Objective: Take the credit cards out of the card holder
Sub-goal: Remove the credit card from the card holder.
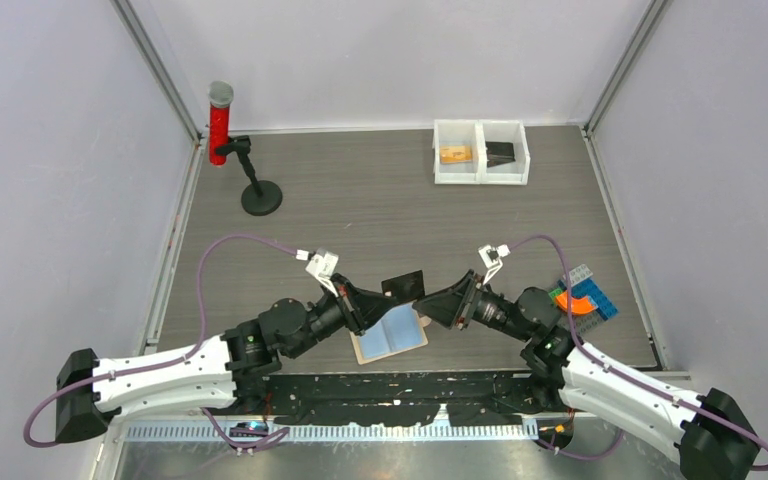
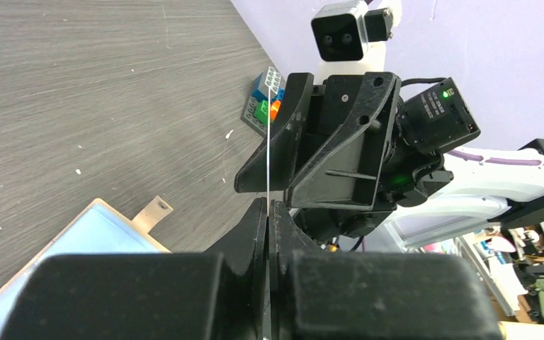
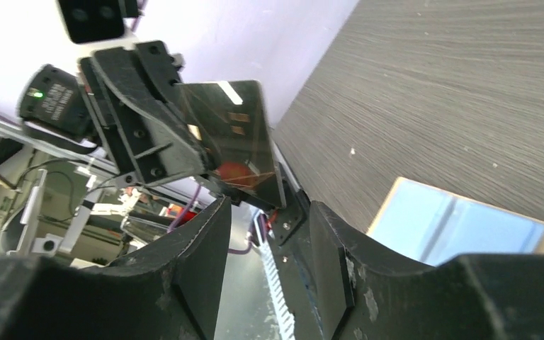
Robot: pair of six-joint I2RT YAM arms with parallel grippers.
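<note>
The card holder (image 1: 390,335) lies open on the table, tan-edged with glossy grey-blue inside; it also shows in the left wrist view (image 2: 78,244) and the right wrist view (image 3: 460,219). My left gripper (image 1: 385,296) is shut on a dark credit card (image 1: 403,286) and holds it above the holder. In the left wrist view the card (image 2: 266,142) shows edge-on as a thin line rising from my shut gripper (image 2: 269,207). My right gripper (image 1: 440,304) is open and empty, facing the card (image 3: 230,131) from close by, its fingertips (image 3: 212,227) just short of it.
A white two-compartment bin (image 1: 480,170) stands at the back with an orange-tan block (image 1: 454,154) and a dark object (image 1: 501,153). A red cylinder (image 1: 220,122) on a black stand (image 1: 260,196) is back left. Coloured bricks (image 1: 582,298) lie by the right arm.
</note>
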